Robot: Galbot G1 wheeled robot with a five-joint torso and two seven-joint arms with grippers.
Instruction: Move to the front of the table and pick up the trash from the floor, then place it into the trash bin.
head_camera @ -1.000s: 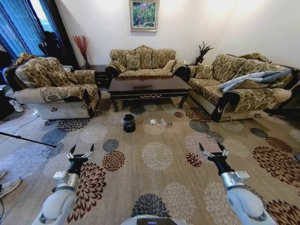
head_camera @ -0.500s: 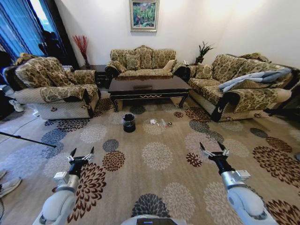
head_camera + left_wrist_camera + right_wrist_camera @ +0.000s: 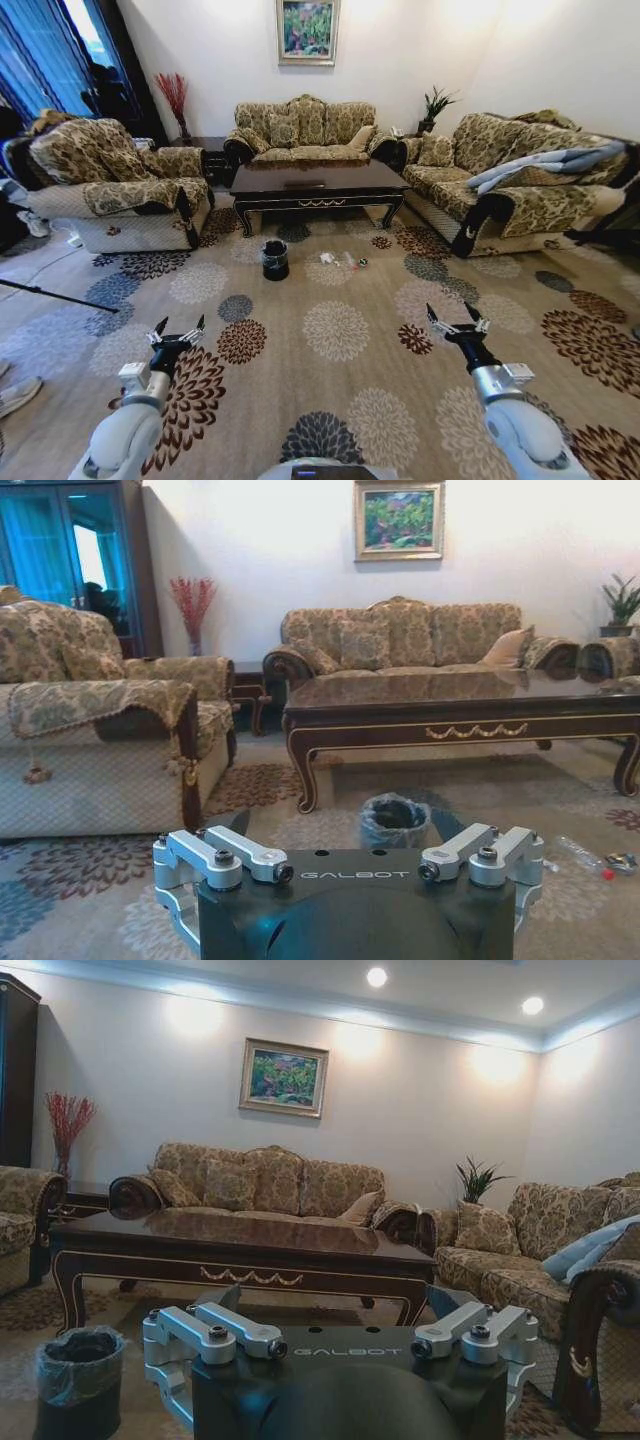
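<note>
The dark-brown table (image 3: pixel 315 186) stands far ahead in front of the middle sofa. On the patterned carpet floor (image 3: pixel 300 390) before it sits the small black trash bin (image 3: pixel 275 260), lined with a clear bag. The trash (image 3: pixel 327 259) is a few small light pieces lying just right of the bin, with a clear plastic piece (image 3: pixel 348 263) among them. My left gripper (image 3: pixel 176 331) and right gripper (image 3: pixel 456 319) are both open and hold nothing, hovering well above the carpet well short of the trash. The wrist views show the bin (image 3: pixel 394 820) (image 3: pixel 78 1380) and the table (image 3: pixel 460 695) (image 3: pixel 240 1245) ahead.
An armchair (image 3: pixel 110 185) stands on the left, a long sofa (image 3: pixel 500 190) with a blue cloth on the right, and another sofa (image 3: pixel 305 130) behind the table. A dark rod (image 3: pixel 55 296) lies across the floor at the left. Open carpet stretches between me and the bin.
The whole head view has shifted slightly, so the camera has moved. My left gripper sits a little lower in the picture. The bin and the trash lie where they were.
</note>
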